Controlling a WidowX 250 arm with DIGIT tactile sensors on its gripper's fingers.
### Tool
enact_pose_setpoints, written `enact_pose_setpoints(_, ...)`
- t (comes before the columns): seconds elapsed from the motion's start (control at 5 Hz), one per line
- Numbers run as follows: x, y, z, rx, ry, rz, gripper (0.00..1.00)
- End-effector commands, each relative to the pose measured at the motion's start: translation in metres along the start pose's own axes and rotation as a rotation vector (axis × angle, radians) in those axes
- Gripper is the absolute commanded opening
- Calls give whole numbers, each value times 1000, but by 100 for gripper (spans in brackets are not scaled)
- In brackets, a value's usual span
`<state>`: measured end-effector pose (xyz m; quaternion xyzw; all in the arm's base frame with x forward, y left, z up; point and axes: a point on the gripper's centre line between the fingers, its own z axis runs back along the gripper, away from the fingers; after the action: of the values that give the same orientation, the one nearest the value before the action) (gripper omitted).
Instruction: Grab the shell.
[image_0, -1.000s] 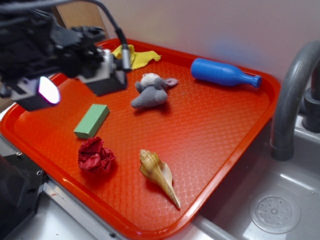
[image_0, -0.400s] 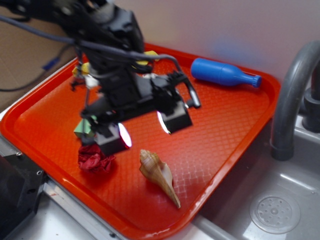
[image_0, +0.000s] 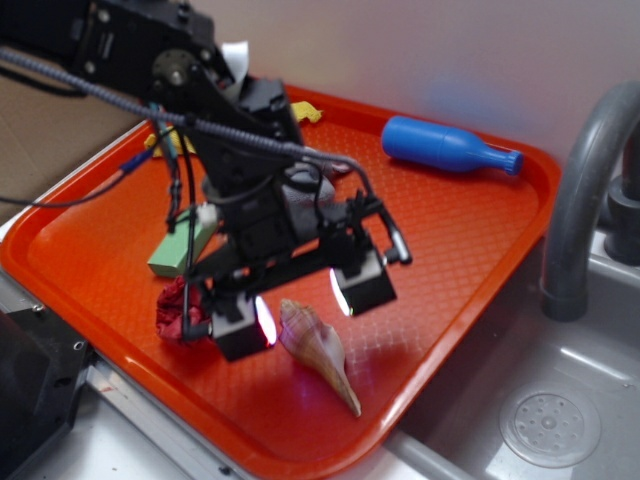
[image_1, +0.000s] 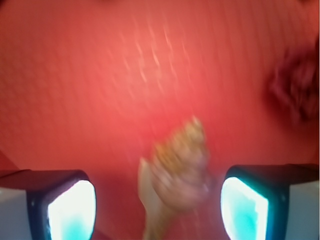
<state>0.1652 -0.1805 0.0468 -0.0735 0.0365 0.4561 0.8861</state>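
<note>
The shell (image_0: 320, 352) is tan and cream, ribbed, with a pointed tail toward the tray's front edge; it lies on the red tray (image_0: 460, 240). My gripper (image_0: 302, 307) hangs open just above its wide spiral end, one finger on each side. In the blurred wrist view the shell (image_1: 177, 175) sits between the two lit pads (image_1: 72, 210), nearer the right one, touching neither.
A crumpled red cloth (image_0: 178, 310) lies beside the left finger. A green block (image_0: 180, 248), a grey plush toy (image_0: 300, 195) partly hidden by the arm, a yellow cloth (image_0: 305, 110) and a blue bottle (image_0: 445, 147) lie further back. A grey faucet (image_0: 585, 190) and sink stand to the right.
The arm has swung from the tray's back left corner toward the front and lowered over the shell. The jaws stayed open; the shell has not moved.
</note>
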Motion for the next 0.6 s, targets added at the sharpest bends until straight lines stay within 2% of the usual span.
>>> enact_pose_setpoints(0.0,-1,4,-19,-32,33,-32,89)
enact_pose_setpoints(0.2,5,2,-15,-47,-64,-79,0)
enact_pose_setpoints(0.4,9,0,-8,-110,-130,-119,0)
